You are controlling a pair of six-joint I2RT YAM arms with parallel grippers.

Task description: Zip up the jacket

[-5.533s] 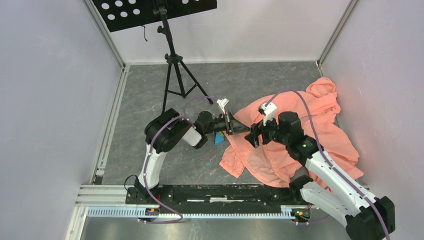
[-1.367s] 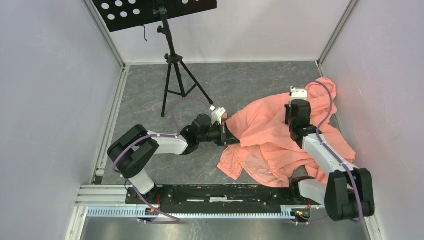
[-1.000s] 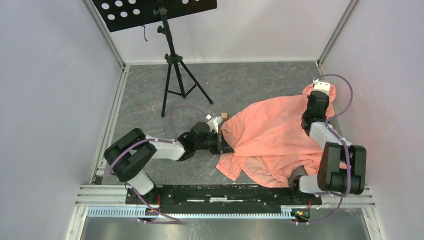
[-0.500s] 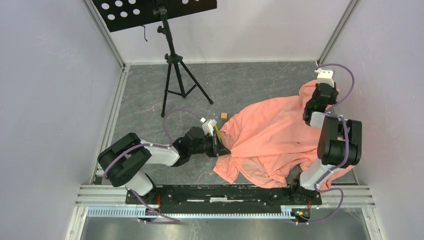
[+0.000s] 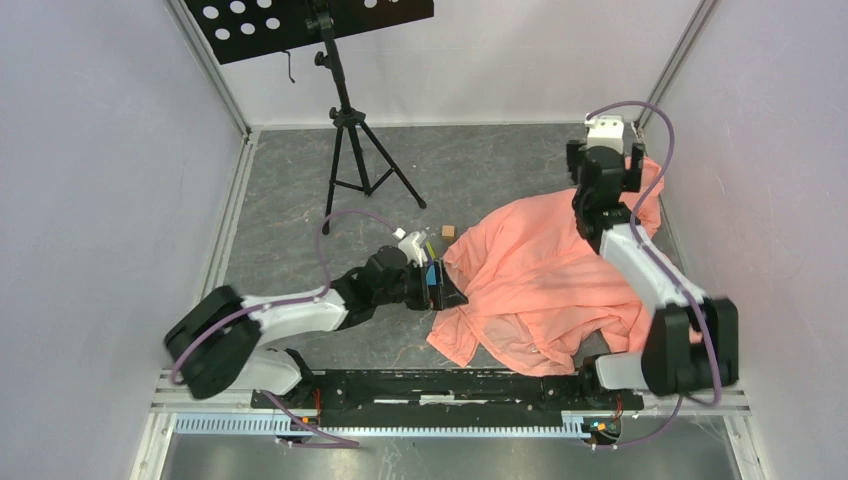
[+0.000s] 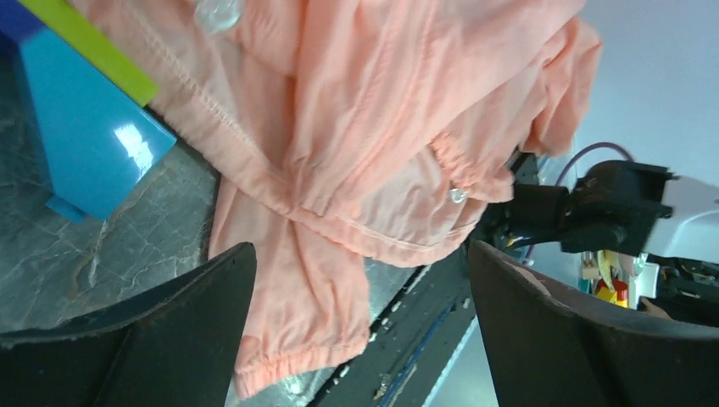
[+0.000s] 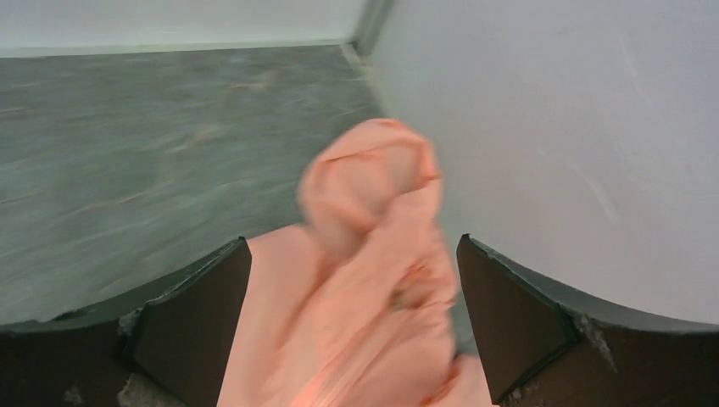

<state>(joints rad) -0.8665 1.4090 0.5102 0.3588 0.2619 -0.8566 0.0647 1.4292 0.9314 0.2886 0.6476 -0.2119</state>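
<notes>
The salmon-orange jacket (image 5: 545,285) lies spread and rumpled on the grey floor at centre right, hood end toward the far right wall. My left gripper (image 5: 441,285) sits low at its left edge, open; in the left wrist view a hem and sleeve cuff (image 6: 339,220) lie past the spread jaws of this gripper (image 6: 360,343), unheld. My right gripper (image 5: 605,162) hovers over the far end, open. In the right wrist view the bunched hood (image 7: 373,191) shows blurred between and beyond that gripper's (image 7: 356,331) wide jaws. I cannot pick out the zipper.
A blue block with a yellow-green strip (image 6: 85,136) sits by the jacket's left edge, beside the left gripper (image 5: 432,272). A small brown cube (image 5: 449,231) lies just beyond. A black music stand on a tripod (image 5: 345,120) stands at the back left. Walls close in on the right (image 7: 551,127).
The left gripper was shut on the jacket and now stands open, with the fabric let go. The right arm swung left from the far right corner. The left arm stretched lower and straighter.
</notes>
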